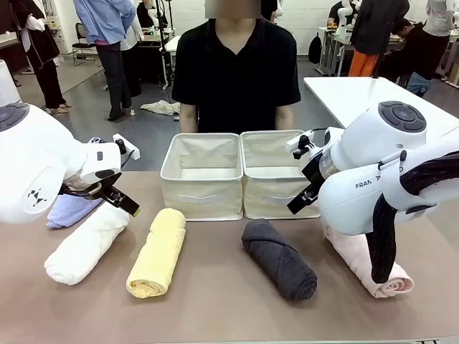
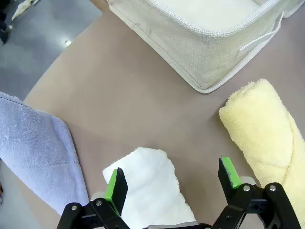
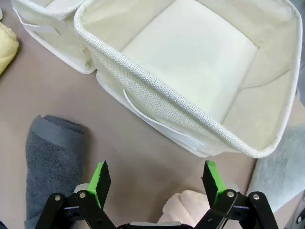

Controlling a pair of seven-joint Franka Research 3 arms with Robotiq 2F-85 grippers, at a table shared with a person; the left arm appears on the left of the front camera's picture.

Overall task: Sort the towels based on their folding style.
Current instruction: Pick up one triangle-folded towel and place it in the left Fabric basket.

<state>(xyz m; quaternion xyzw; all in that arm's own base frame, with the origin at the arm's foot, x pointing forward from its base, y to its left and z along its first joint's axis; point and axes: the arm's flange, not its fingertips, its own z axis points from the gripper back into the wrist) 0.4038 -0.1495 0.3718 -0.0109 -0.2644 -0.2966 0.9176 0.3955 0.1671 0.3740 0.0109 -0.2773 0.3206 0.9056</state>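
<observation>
Terry cloth all lies on the brown tabletop and none in a bin, so I judge the sorting to be at its first pick. My left gripper hangs spread wide at the bottom of the left wrist view, gripping nothing. The end of the white rolled terry towel sits below and between the green pads, nearer one of them. The yellow rolled towel lies at that view's right edge, and the lavender-blue folded towel at its left edge.

My right gripper is equally spread and empty, above the end of the pink rolled towel at the bottom of its view. The dark grey rolled towel is at lower left, and a pale teal-grey folded towel at lower right.

Next, I think, each arm must drop until its roll is straddled, then squeeze across the width. Soft terry may sag or unroll.

The left cream fabric bin and the right cream fabric bin stand touching in the middle of the front view. Neither holds anything I can see.
</observation>
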